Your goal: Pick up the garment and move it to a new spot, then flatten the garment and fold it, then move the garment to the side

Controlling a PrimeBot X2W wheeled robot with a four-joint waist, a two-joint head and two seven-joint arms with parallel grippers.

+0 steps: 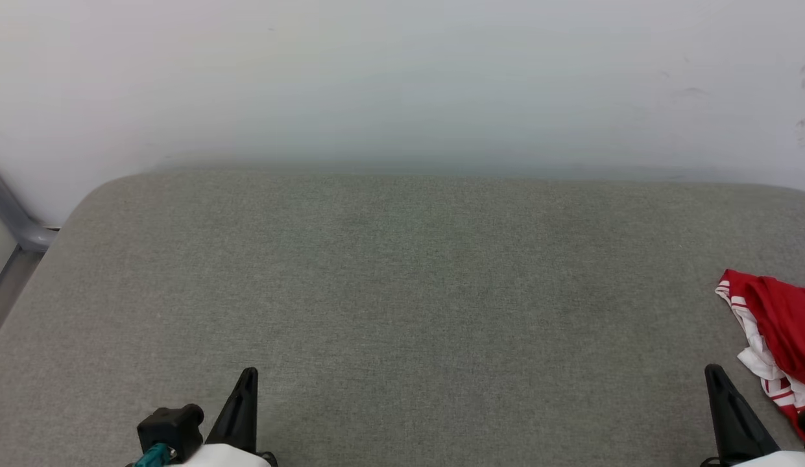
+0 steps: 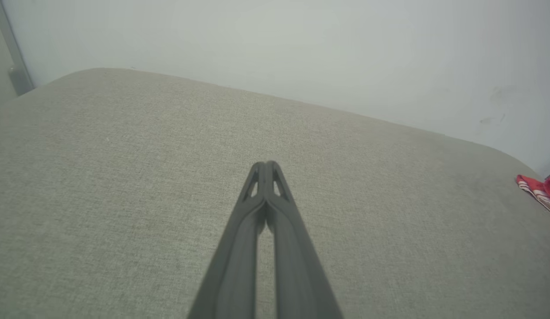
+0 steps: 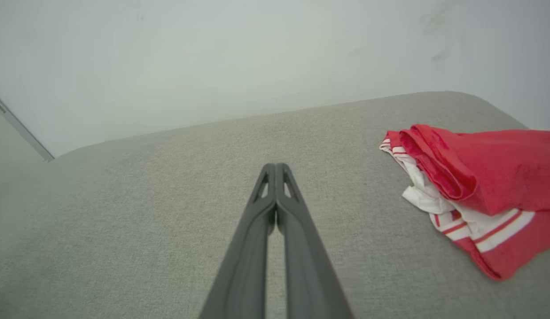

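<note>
Rightward on the cushion the shirt lies bunched, surely soft, light; I'd pinch its red fold; left pincer and right pincer pressed together.

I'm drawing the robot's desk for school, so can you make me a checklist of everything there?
Surface: grey fabric pad, rounded corners.
Job's things: garment, red and white, crumpled at the pad's right edge.
Clutter: nothing seen.
Grippers: left gripper shut, empty; right gripper shut, empty, garment to its right.
Cables: teal lead by the left wrist.
Surroundings: pale wall; grey metal bar at far left.
</note>
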